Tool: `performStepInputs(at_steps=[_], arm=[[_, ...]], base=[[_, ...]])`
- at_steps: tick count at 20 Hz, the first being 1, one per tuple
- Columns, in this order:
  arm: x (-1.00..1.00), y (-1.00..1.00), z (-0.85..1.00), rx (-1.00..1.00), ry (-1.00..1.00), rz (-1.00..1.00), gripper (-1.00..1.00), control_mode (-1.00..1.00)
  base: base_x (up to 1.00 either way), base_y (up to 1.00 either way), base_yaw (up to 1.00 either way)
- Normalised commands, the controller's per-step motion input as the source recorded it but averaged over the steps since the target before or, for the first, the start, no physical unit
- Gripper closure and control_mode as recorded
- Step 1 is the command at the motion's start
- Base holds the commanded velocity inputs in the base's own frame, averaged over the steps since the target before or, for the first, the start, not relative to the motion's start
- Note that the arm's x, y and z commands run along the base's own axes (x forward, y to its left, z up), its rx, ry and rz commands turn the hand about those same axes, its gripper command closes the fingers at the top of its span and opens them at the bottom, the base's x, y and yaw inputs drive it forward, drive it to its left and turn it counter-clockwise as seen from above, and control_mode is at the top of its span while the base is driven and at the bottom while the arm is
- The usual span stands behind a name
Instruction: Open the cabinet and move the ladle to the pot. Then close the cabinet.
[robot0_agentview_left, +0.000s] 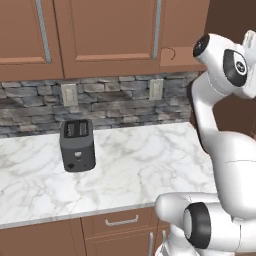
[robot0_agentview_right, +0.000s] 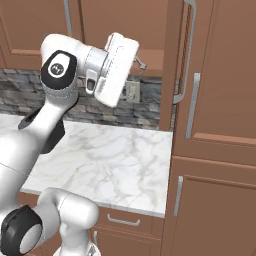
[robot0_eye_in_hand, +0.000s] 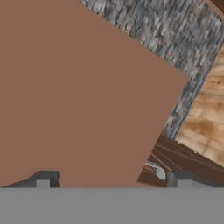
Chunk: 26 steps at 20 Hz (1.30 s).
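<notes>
Evenly and softly lit, without glare. Faint shadows only. Slightly soft and pixelated, especially in the hand view.

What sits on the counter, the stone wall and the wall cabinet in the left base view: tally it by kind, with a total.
Toaster: 1
Wall outlets: 2
Cabinet bar handles: 2
Total: 5

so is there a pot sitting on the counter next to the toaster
No, in the left base view the toaster stands alone on the marble counter.
</notes>
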Motion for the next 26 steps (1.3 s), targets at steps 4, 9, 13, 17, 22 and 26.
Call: performStepInputs(at_steps=[4,9,13,17,22,26], arm=[[-0.41,0.81,0.10,-0.31,0.03,0.32,-1.00,-1.00],[-0.31,0.68,0.19,-0.22,0.33,0.42,-1.00,-1.00],[-0.42,0.54,0.29,-0.26,0.25,0.45,-1.00,-1.00],[-0.25,0.40,0.52,-0.23,0.23,0.36,-1.00,-1.00],[-0.25,0.26,0.32,-0.19,0.11,0.29,-1.00,-1.00],[-0.11,0.22,0.00,-0.15,0.00,0.19,-1.00,-1.00]], base=[[0.00,0.00,0.00],[0.00,0.00,0.00],[0.00,0.00,0.00],[0.00,0.00,0.00],[0.00,0.00,0.00],[0.00,0.00,0.00]])
